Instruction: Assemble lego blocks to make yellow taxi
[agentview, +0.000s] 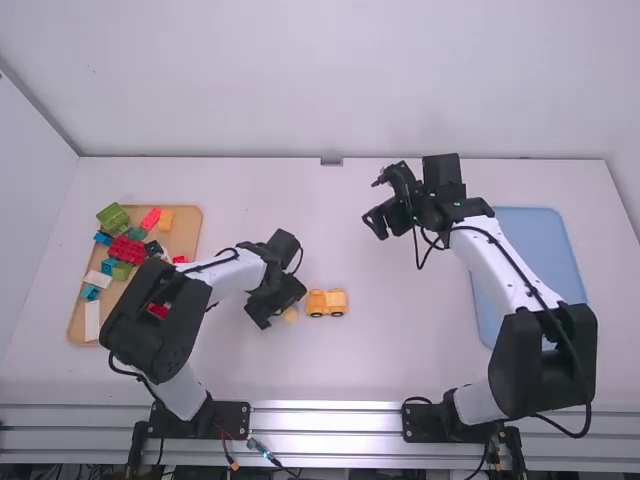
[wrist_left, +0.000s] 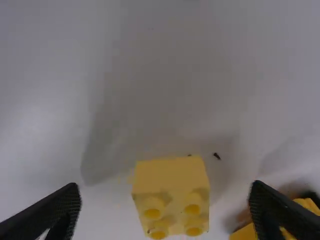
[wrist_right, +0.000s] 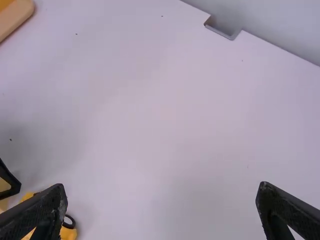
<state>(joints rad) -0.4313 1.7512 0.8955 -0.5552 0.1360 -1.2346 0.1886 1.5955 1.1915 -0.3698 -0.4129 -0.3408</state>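
Note:
The left gripper (agentview: 276, 308) is low over the table's middle, just left of the yellow wheeled car body (agentview: 327, 302). Between the open fingers of this left gripper (wrist_left: 165, 212), in the left wrist view, stands a yellow block (wrist_left: 171, 182) with studs, apart from both fingers. A corner of the car body (wrist_left: 246, 233) shows beside the right-hand finger there. My right gripper (agentview: 376, 222) is farther back and right, above the table. In the right wrist view the right gripper (wrist_right: 162, 205) is open with nothing between its fingers, and part of the car body (wrist_right: 67, 232) appears at lower left.
At the far left, a wooden tray (agentview: 190, 222) holds several coloured blocks, including an orange block (agentview: 167, 219) and a red block (agentview: 126, 249). The left arm passes over its near right side. A blue tray (agentview: 540, 225) lies at the right, partly beneath the right arm.

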